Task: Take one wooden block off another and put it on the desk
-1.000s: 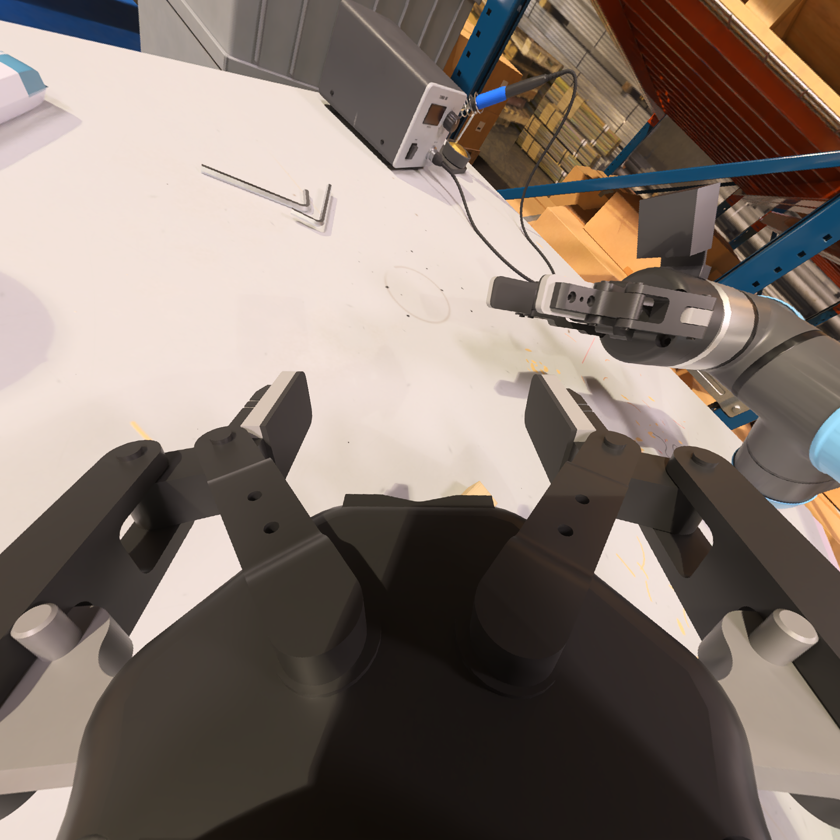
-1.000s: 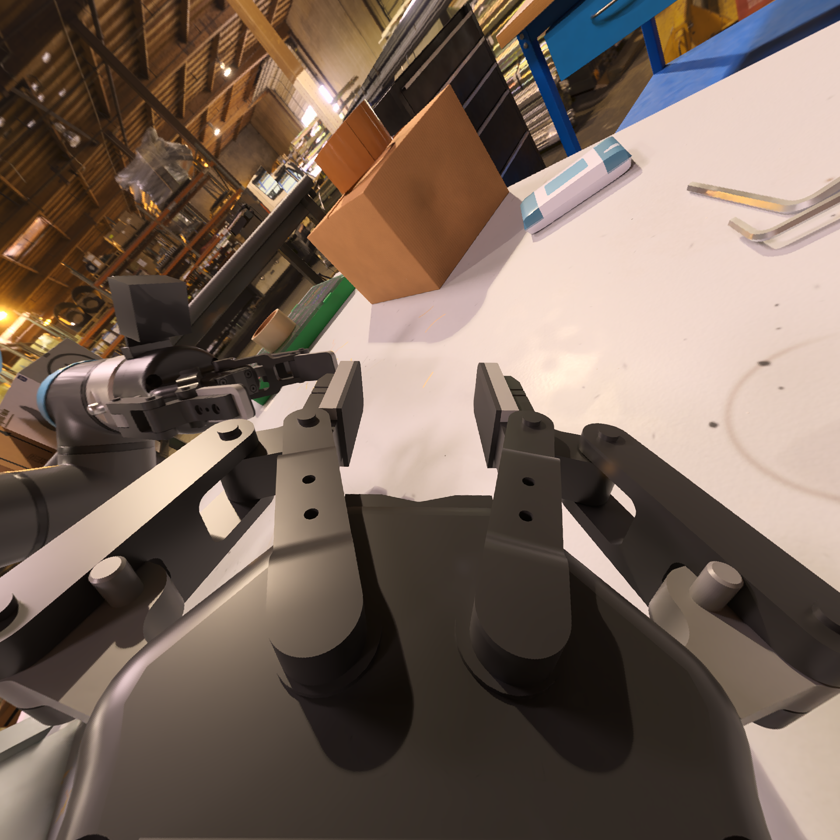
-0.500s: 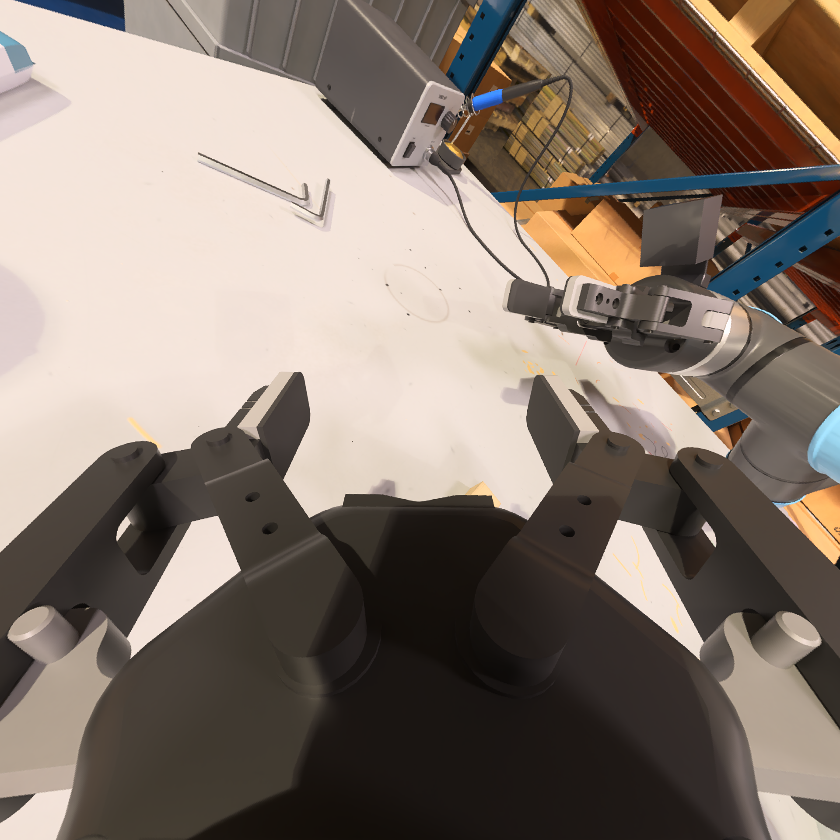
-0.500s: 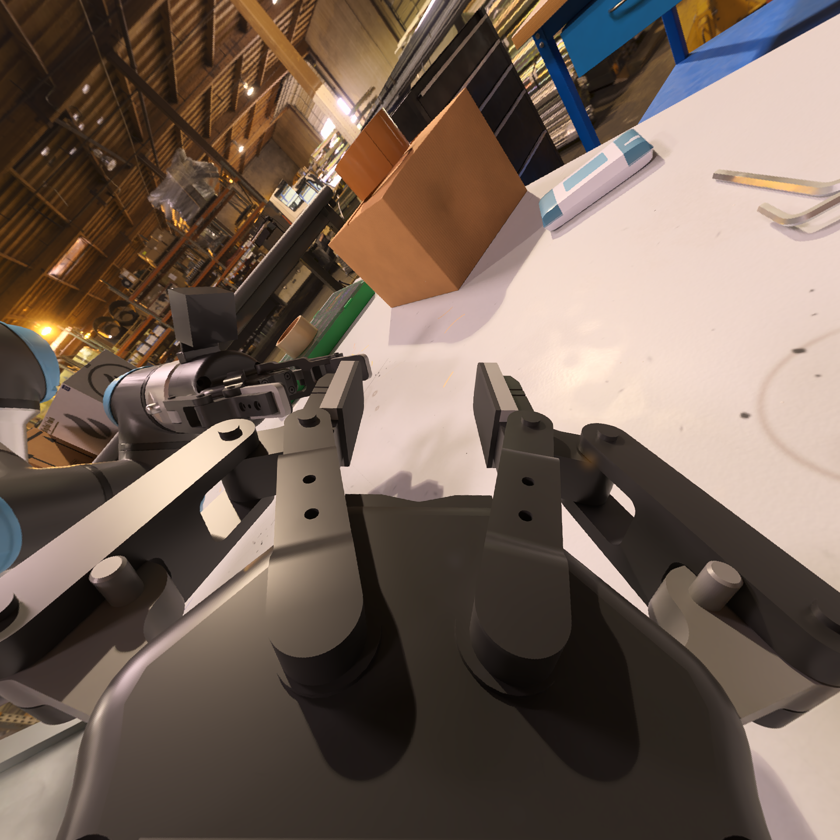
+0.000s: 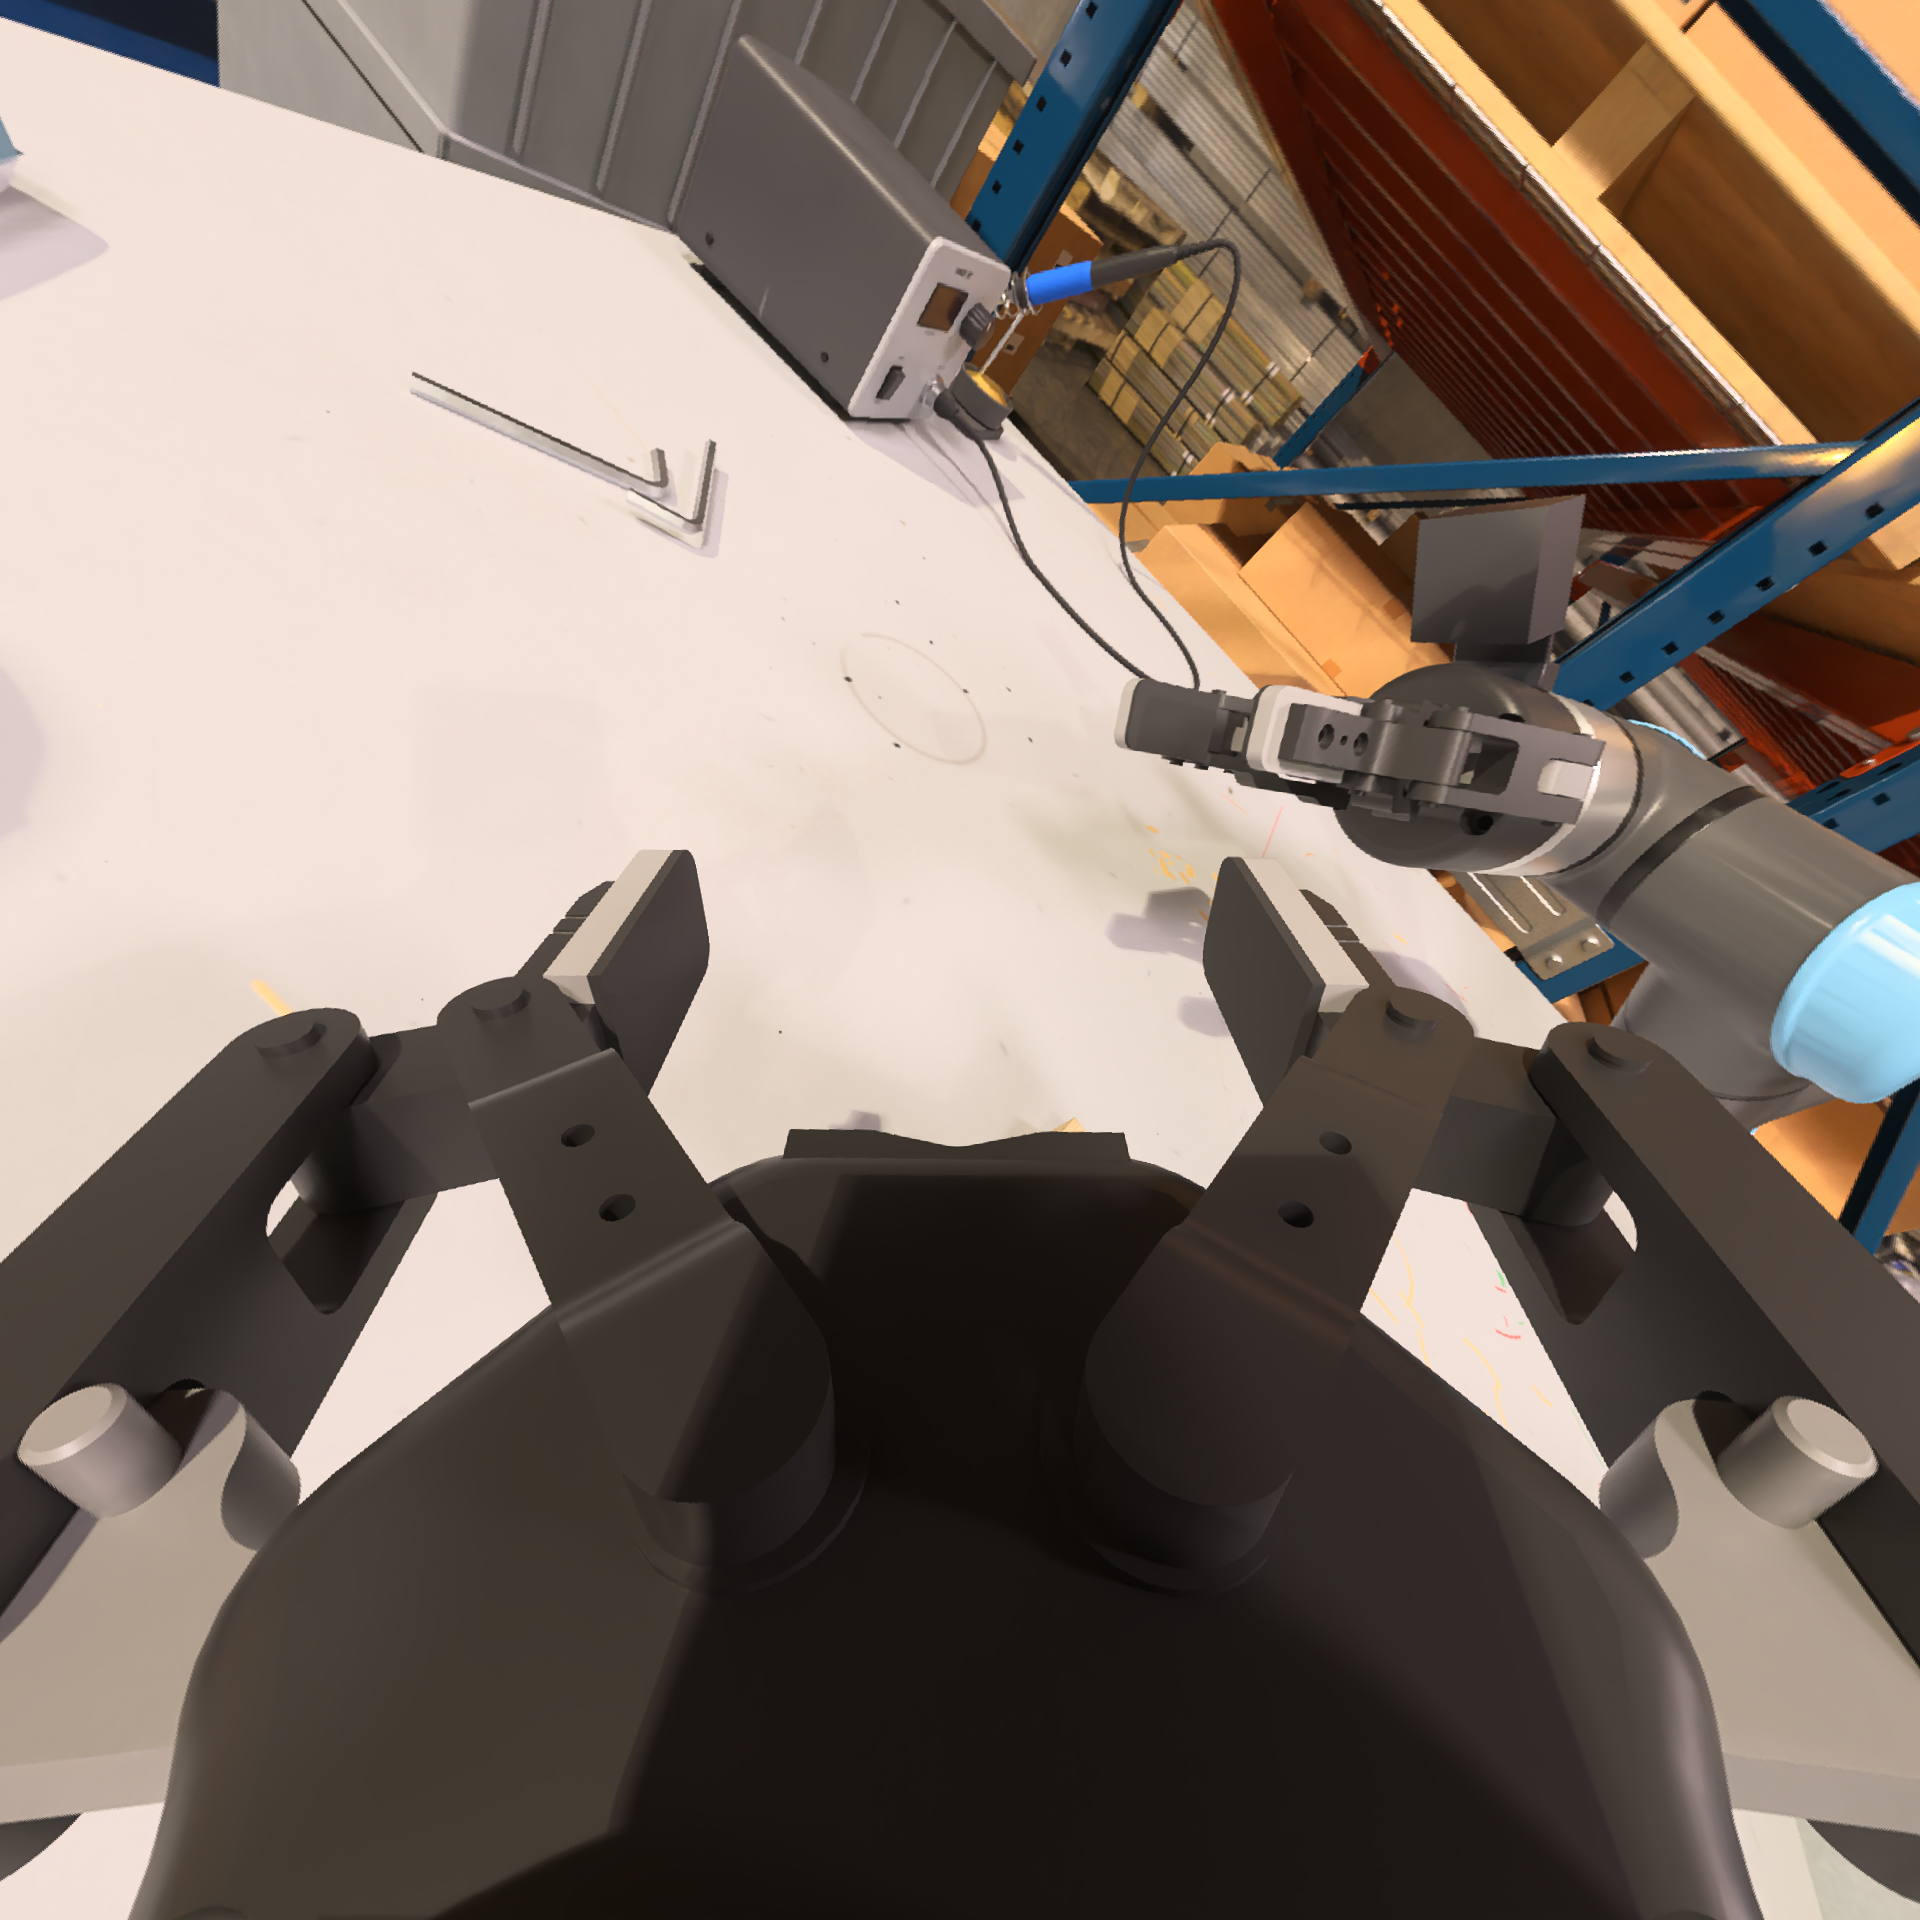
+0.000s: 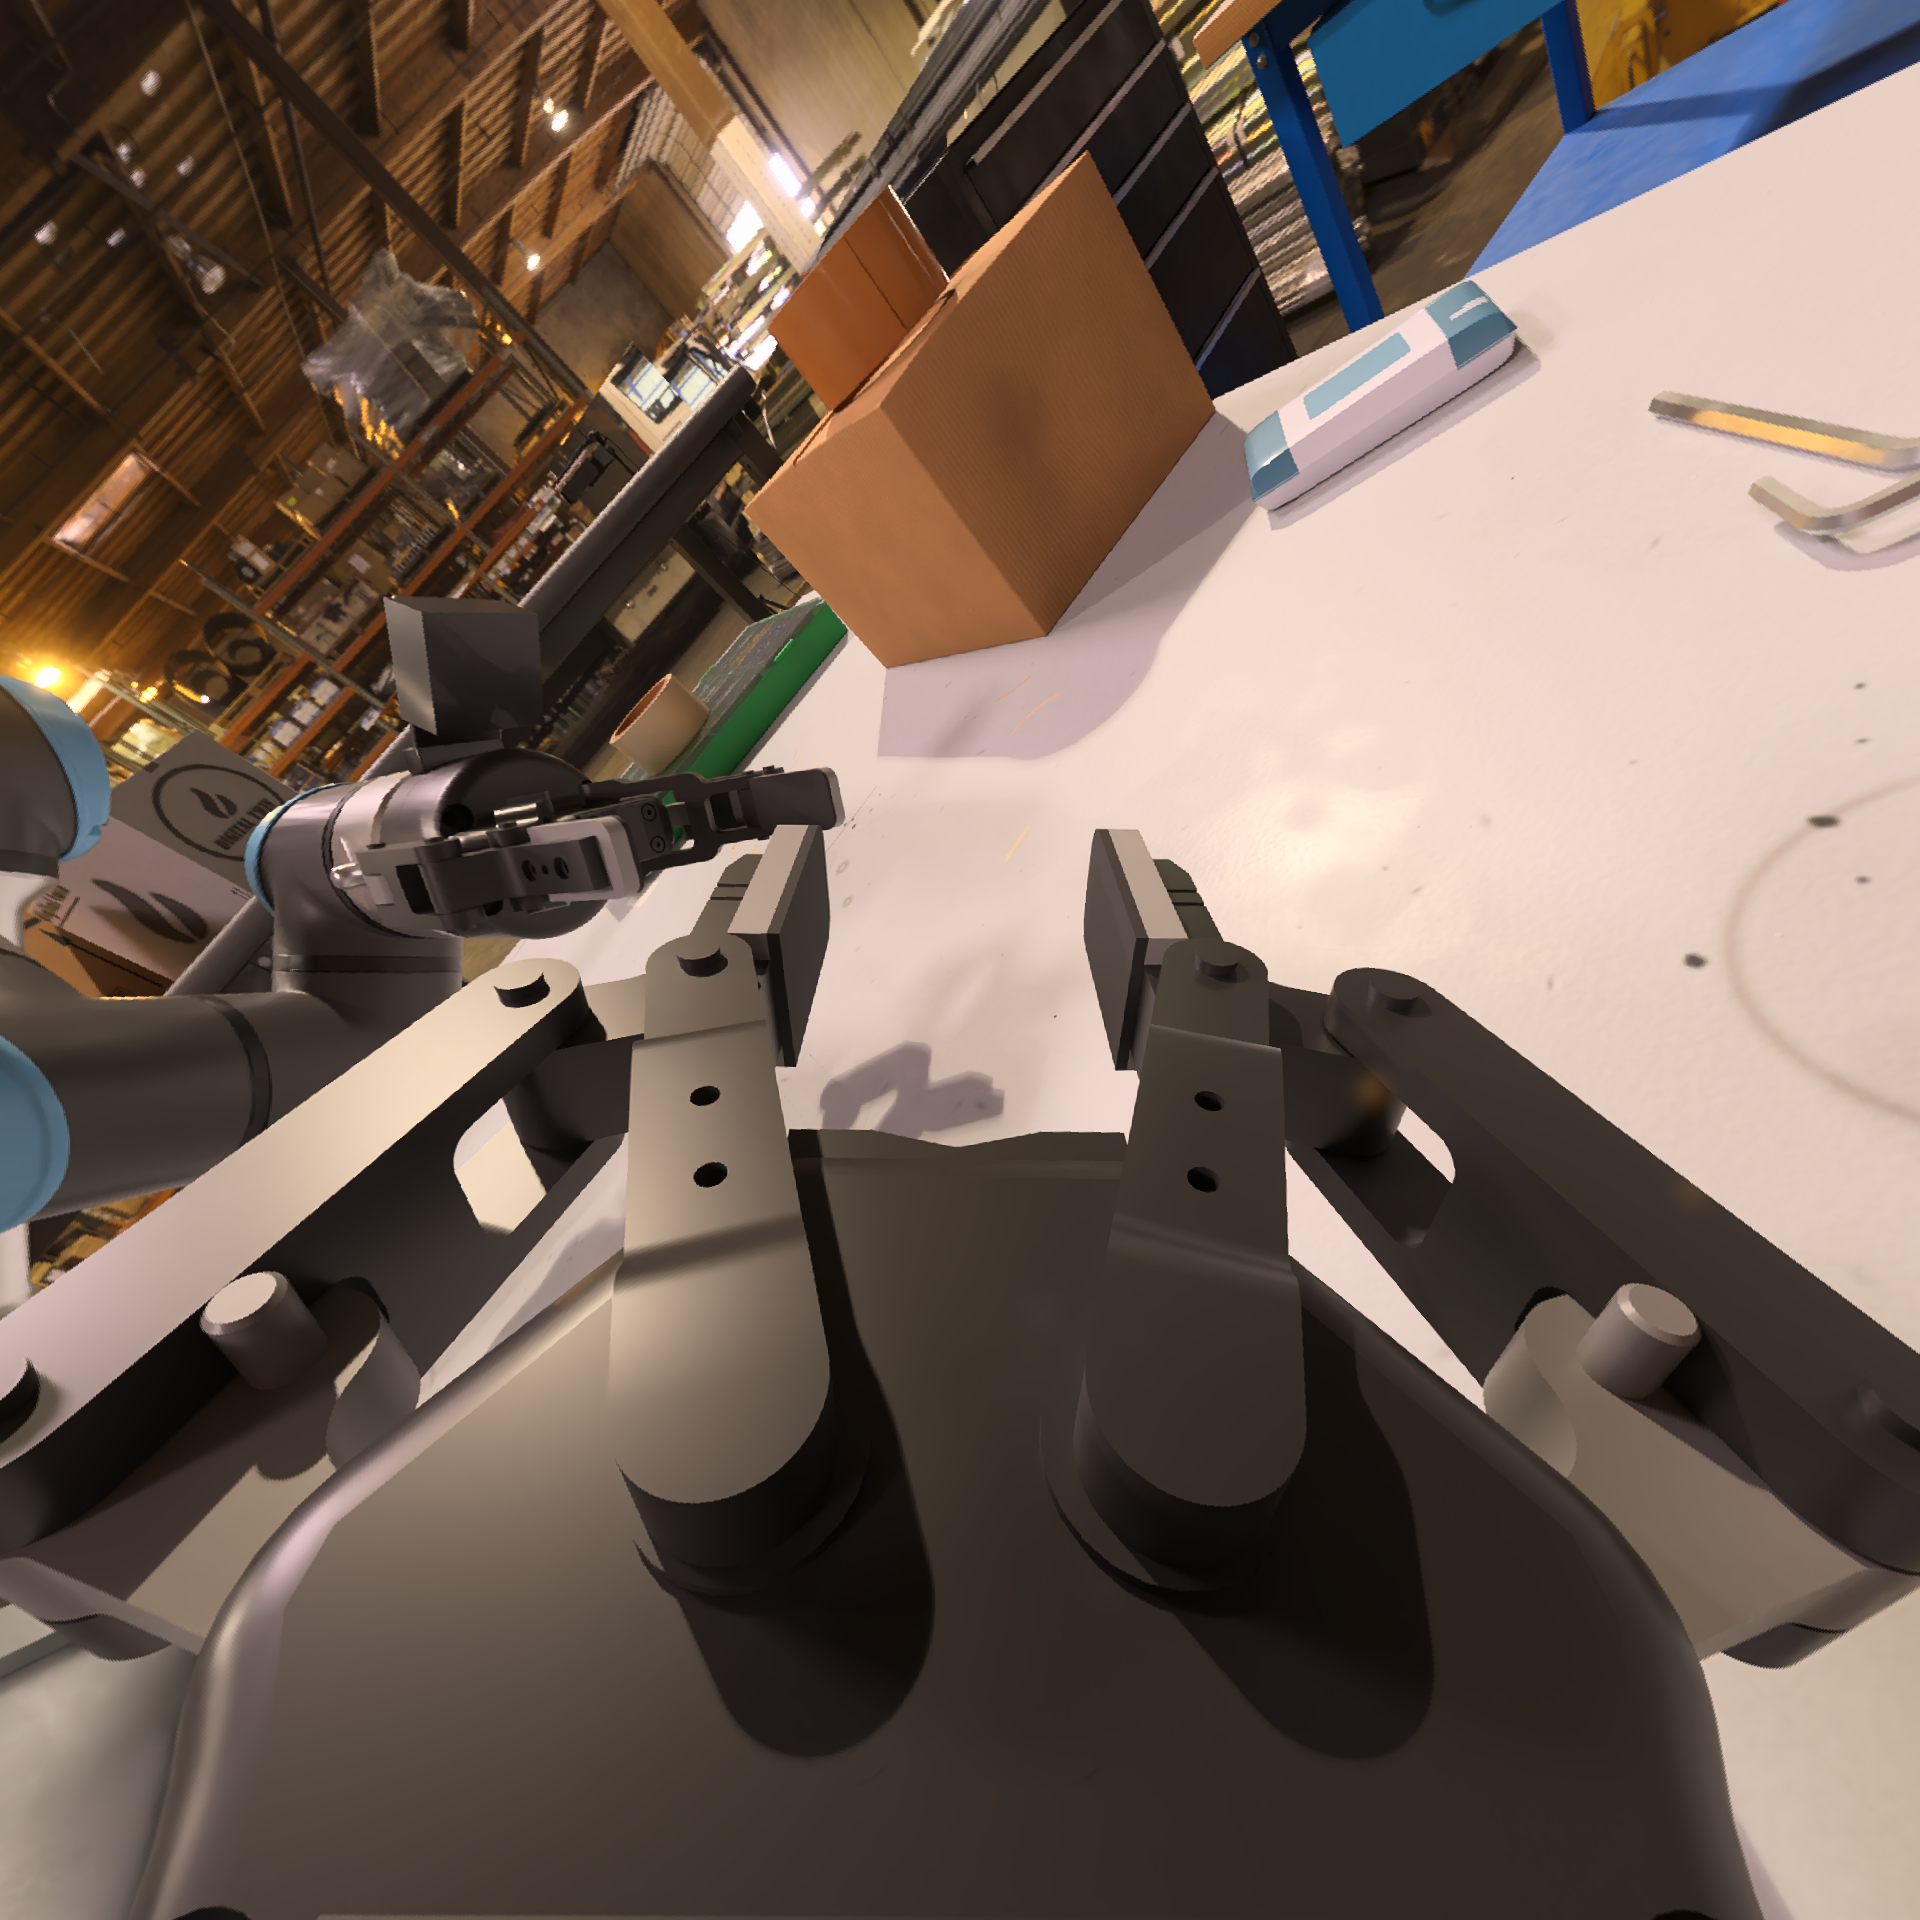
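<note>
In the left wrist view my left gripper [image 5: 956, 935] is wide open and empty above the white desk [image 5: 416, 727]. Only a small tan wooden corner [image 5: 1070, 1125] shows at the edge of its palm; the rest of the blocks is hidden. My right gripper [image 6: 956, 914] is partly open and empty over bare desk [image 6: 1455, 831]. No block shows in the right wrist view. Each gripper shows in the other view: the right gripper [image 5: 1143, 717] at the right, the left gripper [image 6: 810, 795] at the left, both hovering above the desk.
Two hex keys [image 5: 623, 468] lie far ahead, also in the right wrist view [image 6: 1818, 488]. A grey soldering station [image 5: 883, 301] with a cable [image 5: 1039, 571] stands at the back. A cardboard box [image 6: 997, 436] and a white-blue pack [image 6: 1382, 395] stand by the far edge.
Both views have shifted slightly. The left gripper has come further into the right wrist view. The wooden corner under the left palm shows less. Neither gripper's opening has changed.
</note>
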